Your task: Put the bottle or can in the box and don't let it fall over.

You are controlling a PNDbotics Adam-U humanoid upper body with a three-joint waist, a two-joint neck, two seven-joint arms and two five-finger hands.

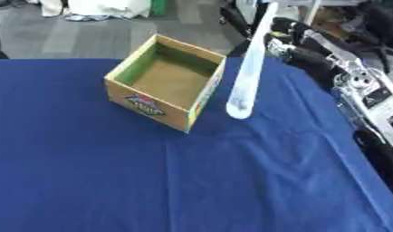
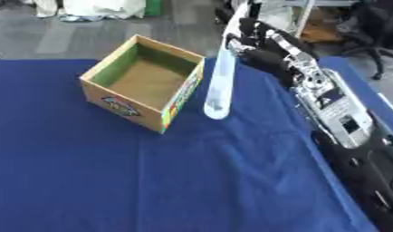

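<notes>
Blue cloth covers the bench (image 1: 192,181). Right robot hand (image 2: 251,38), upper right of frame, is open next to a pale, slim bottle (image 2: 219,81) standing beside the open cardboard box (image 2: 140,84), upper centre-left.

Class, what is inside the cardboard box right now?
Nothing visible: the cardboard box shows only its bare brown floor. The near walls hide the floor's front strip. The clear bottle is outside, beside it.
</notes>
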